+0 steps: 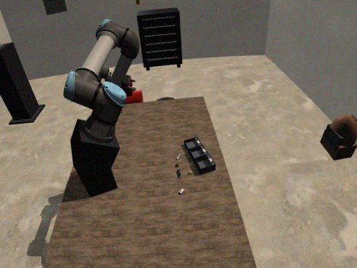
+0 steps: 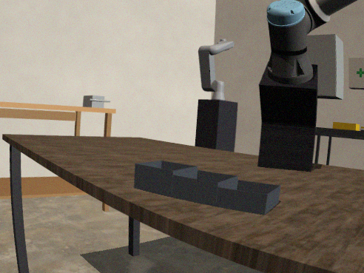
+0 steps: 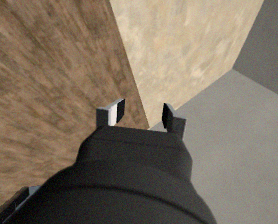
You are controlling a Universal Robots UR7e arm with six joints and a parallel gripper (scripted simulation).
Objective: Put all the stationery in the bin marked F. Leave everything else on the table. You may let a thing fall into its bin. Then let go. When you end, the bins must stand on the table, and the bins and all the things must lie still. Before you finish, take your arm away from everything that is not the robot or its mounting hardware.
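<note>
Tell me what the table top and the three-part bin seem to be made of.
The table top looks like dark brown wood with a matt finish: streaky grain runs along it. The bin looks like matt grey plastic, possibly painted metal: flat, even colour, thin straight walls, no shine. Its markings cannot be read.

Arm (image 1: 98, 59) folded back above its base, fingers spread wide, nothing between.

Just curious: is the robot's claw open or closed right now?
Open: the two-finger gripper has its fingers spread wide apart, with nothing between them.
</note>
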